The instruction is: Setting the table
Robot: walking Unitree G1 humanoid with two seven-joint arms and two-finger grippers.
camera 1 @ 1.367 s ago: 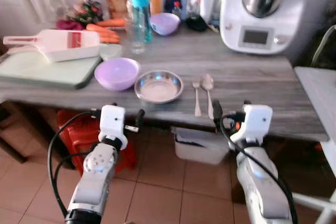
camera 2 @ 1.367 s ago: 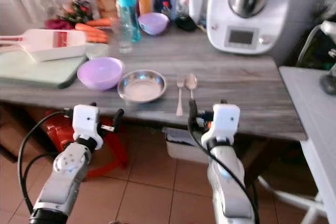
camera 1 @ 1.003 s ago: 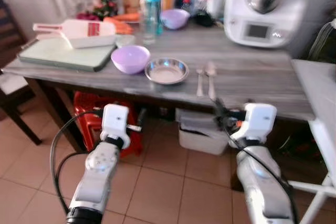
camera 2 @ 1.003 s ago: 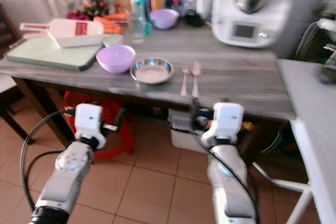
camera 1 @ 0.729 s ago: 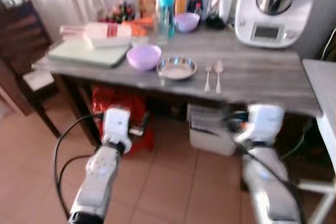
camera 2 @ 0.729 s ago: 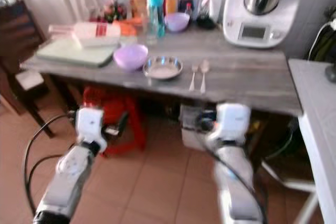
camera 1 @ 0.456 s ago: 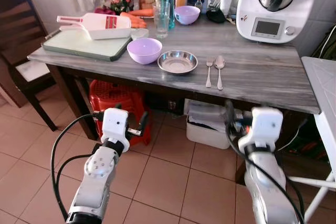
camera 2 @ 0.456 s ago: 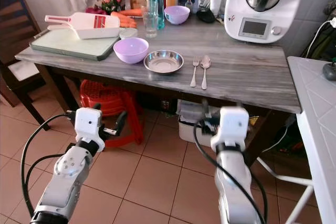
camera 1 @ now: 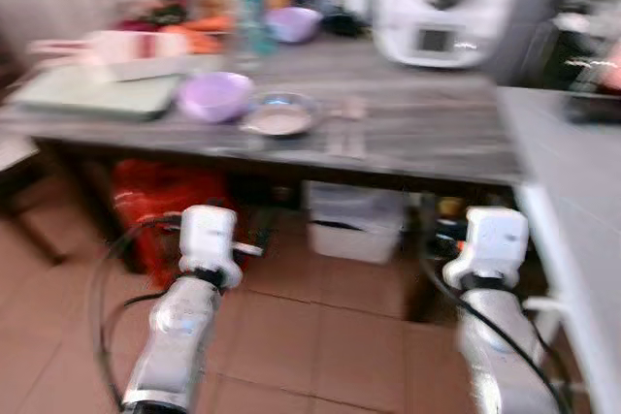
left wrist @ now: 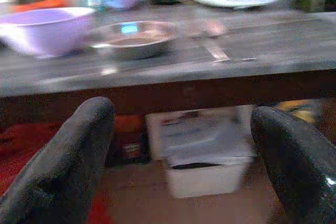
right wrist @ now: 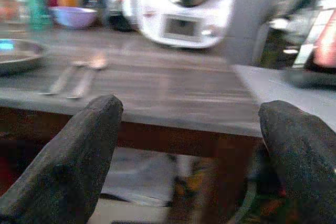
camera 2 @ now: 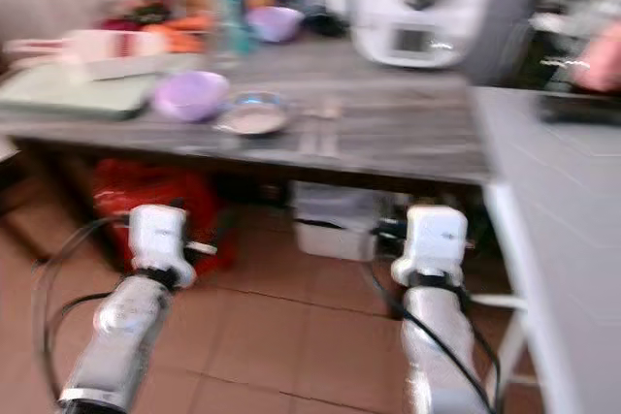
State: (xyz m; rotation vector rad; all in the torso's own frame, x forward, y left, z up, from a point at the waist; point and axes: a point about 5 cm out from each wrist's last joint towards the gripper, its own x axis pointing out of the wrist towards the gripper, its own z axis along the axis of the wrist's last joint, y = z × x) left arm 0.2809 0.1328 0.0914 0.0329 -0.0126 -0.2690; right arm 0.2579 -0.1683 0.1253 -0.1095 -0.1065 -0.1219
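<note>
Both grippers (left wrist: 178, 145) (right wrist: 191, 150) low, fingers apart

Motion-blurred fork and spoon (camera 1: 346, 123), seemingly side by side.

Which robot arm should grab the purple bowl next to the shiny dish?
Probably the left. The purple bowl sits on the left part of the table, roughly ahead of the left gripper, whose fingers are open and empty. The right gripper, also open, points to the right of the fork and spoon.
</note>
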